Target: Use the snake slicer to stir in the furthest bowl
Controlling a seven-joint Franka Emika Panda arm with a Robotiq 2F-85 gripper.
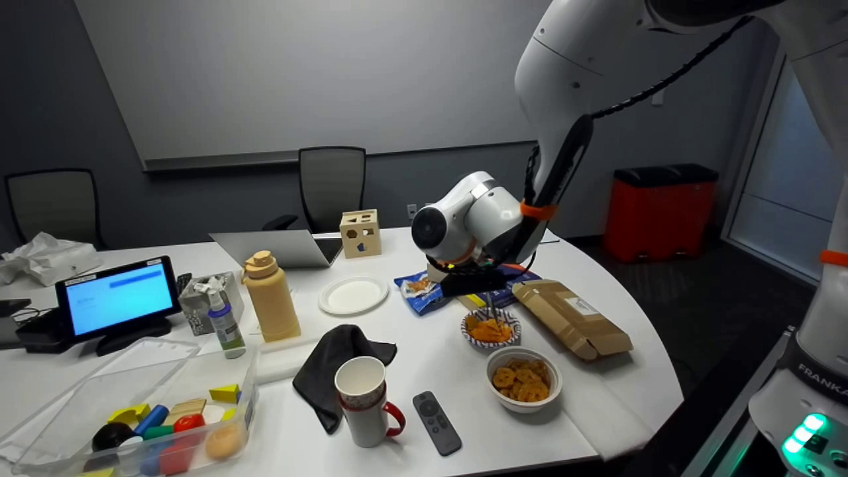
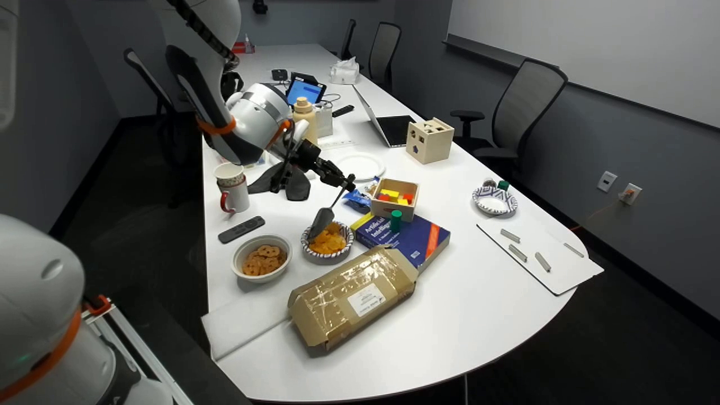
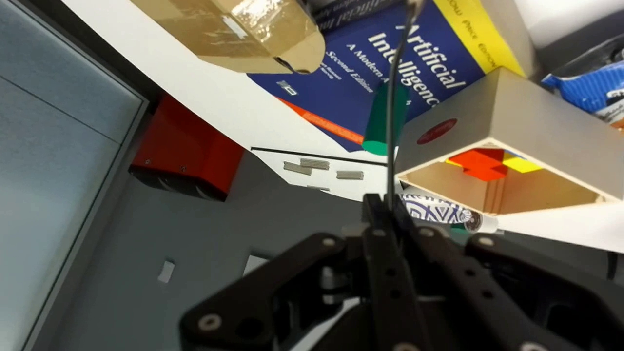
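Observation:
My gripper is shut on the thin metal handle of the slicer in the wrist view; its blade is out of view there. In an exterior view the slicer's dark broad blade slants down from my gripper into a patterned bowl of orange chips. Whether the tip touches the bowl's bottom is hidden. The same bowl shows in an exterior view with the slicer's shaft standing in it. A plain white bowl of brown round snacks stands beside it, also seen in an exterior view.
A cardboard box, a blue book and a wooden box with blocks lie close to the chip bowl. A remote, mug and black cloth are nearby. Another patterned bowl stands farther off.

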